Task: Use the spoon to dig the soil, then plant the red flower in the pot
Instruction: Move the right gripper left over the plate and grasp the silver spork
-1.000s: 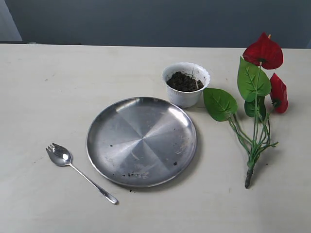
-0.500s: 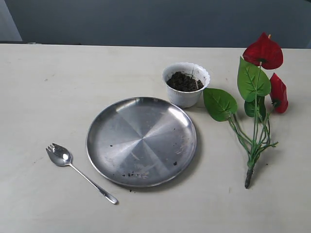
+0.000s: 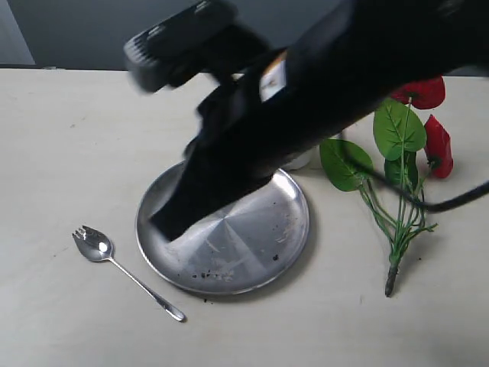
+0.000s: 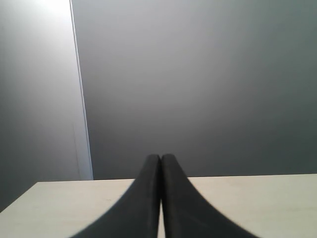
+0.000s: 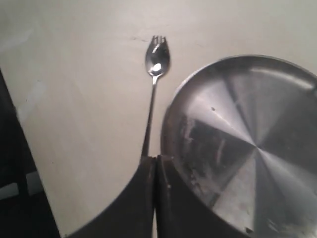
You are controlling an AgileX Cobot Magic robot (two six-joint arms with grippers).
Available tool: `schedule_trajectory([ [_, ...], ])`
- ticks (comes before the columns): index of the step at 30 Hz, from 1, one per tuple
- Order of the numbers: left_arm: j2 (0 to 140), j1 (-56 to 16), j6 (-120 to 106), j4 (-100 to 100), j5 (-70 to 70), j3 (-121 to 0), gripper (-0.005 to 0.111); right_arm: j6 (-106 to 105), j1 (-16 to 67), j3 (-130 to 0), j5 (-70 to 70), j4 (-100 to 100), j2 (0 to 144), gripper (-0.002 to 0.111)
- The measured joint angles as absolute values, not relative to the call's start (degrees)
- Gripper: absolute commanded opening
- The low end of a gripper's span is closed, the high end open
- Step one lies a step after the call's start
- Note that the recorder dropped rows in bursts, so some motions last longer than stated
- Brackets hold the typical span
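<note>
i have the right end effector [image 5: 156,166] reaching across the middle, high over the steel plate [image 3: 252,245], with its fingers pressed together and nothing between them; i judge that's because the spoon [image 3: 126,269] has to be collected first and it lies on the left part of the desk [image 3: 69,153], beyond the plate. in the right wrist view the spoon [image 5: 154,84] lies flat just beside the plate's rim [image 5: 171,114], tined bowl pointing away from the fingertips and the handle running back toward them until its end slips out of sight behind the tips. so the tool is well below, roughly in line with the closed tips, but the fingers must part before any pick. the left end effector [image 4: 160,171] is also closed and empty, aimed out over the desk edge at a grey wall, parked clear, i'd guess, so the right arm can work. the arm hides the pot and the soil in the exterior view, so i can't place them now. the red flower [image 3: 416,145] lies flat on the right of the desk, stalks toward the near edge, well apart from both end effectors, waiting for the planting step.
</note>
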State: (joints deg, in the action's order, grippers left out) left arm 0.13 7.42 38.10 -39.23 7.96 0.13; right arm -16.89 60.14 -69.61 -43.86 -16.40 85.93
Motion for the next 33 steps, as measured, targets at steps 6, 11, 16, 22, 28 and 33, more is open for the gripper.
schedule_trajectory([
  [6,0.1,7.4,38.1,-39.2,8.0,0.1,0.000,-14.7,69.5,-79.4,-41.4,-14.1,102.1,-0.001],
  [11,0.1,7.4,38.1,-39.2,8.0,0.1,0.000,-14.5,71.0,-90.3,-44.2,-12.3,114.4,-0.001],
  [16,0.1,7.4,38.1,-39.2,8.0,0.1,0.000,-14.7,71.0,-100.3,-50.7,-10.9,122.9,-0.001],
  [22,0.1,7.4,38.1,-39.2,8.0,0.1,0.000,-15.0,71.1,-104.2,-52.6,-7.7,127.9,-0.001],
  [28,0.1,7.4,38.1,-39.2,8.0,0.1,0.000,-15.2,71.1,-104.5,-50.9,-6.5,130.0,-0.001],
  [33,0.1,7.4,38.1,-39.2,8.0,0.1,0.000,-14.5,71.1,-104.6,-49.6,-6.3,131.2,-0.001],
])
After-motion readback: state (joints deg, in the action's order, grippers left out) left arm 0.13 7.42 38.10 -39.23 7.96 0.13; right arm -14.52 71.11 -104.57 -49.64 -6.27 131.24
